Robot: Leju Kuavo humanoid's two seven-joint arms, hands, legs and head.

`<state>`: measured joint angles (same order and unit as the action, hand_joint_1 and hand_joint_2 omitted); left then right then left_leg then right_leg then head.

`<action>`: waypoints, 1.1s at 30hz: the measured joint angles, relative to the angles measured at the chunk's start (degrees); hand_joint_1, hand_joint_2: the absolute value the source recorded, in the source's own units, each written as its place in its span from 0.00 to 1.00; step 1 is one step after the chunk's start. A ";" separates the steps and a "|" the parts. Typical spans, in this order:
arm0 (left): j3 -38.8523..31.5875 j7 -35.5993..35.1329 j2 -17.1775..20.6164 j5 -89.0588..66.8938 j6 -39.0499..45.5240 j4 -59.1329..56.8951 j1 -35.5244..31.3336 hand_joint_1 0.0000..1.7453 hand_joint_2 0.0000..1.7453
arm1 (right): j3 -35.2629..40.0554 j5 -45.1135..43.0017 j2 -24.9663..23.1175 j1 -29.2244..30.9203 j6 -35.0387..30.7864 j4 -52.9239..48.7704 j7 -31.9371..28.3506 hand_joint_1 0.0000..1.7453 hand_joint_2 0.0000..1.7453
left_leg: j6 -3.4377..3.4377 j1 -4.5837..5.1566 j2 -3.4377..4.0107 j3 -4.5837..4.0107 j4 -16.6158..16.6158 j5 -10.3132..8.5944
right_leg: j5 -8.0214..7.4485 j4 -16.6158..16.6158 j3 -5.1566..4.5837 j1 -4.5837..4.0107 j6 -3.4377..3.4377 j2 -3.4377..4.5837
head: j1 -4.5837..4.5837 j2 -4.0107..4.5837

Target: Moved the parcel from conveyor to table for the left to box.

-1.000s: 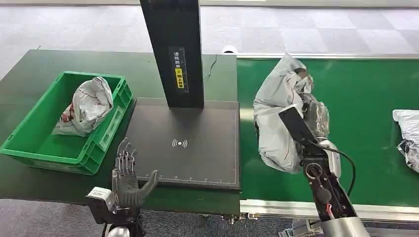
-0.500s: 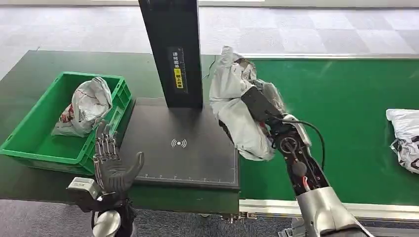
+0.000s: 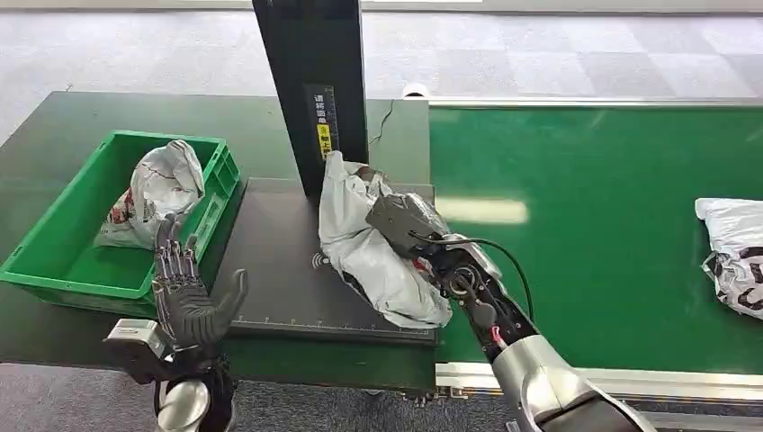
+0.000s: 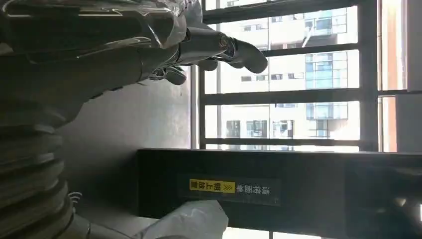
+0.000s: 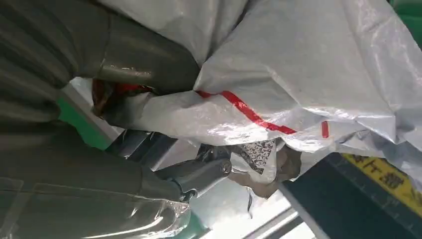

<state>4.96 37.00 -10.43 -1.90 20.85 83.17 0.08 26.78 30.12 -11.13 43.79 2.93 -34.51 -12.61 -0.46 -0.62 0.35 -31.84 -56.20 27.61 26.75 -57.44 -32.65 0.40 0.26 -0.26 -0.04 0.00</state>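
Note:
A crumpled grey plastic parcel (image 3: 364,243) is over the black scanner pad (image 3: 279,261), held by my right hand (image 3: 402,216), whose fingers wrap its top. Up close the parcel (image 5: 308,74) has a red stripe and a printed label, with my right hand (image 5: 144,74) pressed into its folds. My left hand (image 3: 184,301) is raised, palm up and fingers spread, at the table's front edge between the pad and the green box (image 3: 54,261). That hand (image 4: 209,47) holds nothing. A corner of the parcel (image 4: 191,224) shows below the black post.
The green box holds another grey parcel (image 3: 162,193). A black post (image 3: 315,90) with a yellow label rises behind the pad. To the right runs the green conveyor belt (image 3: 612,225), with one more parcel (image 3: 733,252) at its right edge.
My right arm has swung left, carrying the parcel from the conveyor belt to above the scanner pad. My left hand has shifted left and slightly up, still spread.

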 measured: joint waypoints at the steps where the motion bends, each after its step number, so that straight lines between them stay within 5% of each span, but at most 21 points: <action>1: 0.02 -0.13 -0.02 -0.13 0.02 0.00 0.01 0.00 1.00 | 0.13 -0.02 -0.28 0.11 0.02 0.54 0.26 0.00 1.00 | 0.00 0.00 0.00 0.00 0.00 0.00 | 0.00 0.00 0.00 0.00 0.00 0.00 | 0.00 0.00; 11: 0.37 -1.62 -0.24 -1.25 -0.04 0.00 0.01 0.00 1.00 | 2.34 1.60 -1.22 0.73 -3.19 5.27 3.50 0.00 1.00 | 0.00 0.01 0.00 0.00 -0.01 0.00 | 0.00 0.00 -0.01 0.01 0.00 0.00 | 0.02 0.00; 18: 2.66 -1.77 -0.59 -7.94 2.12 -0.78 -0.50 0.00 1.00 | 2.07 -0.55 -1.07 0.03 -7.63 4.41 -9.25 0.00 1.00 | 0.00 0.01 0.00 0.01 -0.02 0.00 | 0.00 0.01 -0.07 0.01 0.00 0.00 | 0.00 0.00; 25: 7.96 -1.92 -0.83 -14.52 1.46 -5.49 -4.72 0.00 1.00 | -1.32 -5.91 -0.11 -4.86 -10.45 -6.94 -19.46 0.00 1.00 | 0.00 0.01 -0.04 0.00 -0.05 0.00 | -0.01 0.03 -0.09 0.02 0.00 -0.06 | 0.02 0.00; 33: 13.47 -6.45 -0.61 -27.46 -0.22 -17.62 -15.33 0.00 1.00 | -6.98 -10.34 3.32 -15.44 -10.91 -32.12 -19.45 0.00 1.00 | 0.01 0.03 -0.06 -0.02 -0.05 0.01 | -0.02 0.03 -0.09 0.03 0.01 -0.04 | 0.00 0.00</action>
<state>18.43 30.55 -11.04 -29.36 20.63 65.54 -15.25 19.80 19.78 -7.80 28.35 -7.98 -66.63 -32.06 -0.45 -0.59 0.29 -31.85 -56.25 27.62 26.73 -57.42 -32.73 0.43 0.27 -0.29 -0.04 0.00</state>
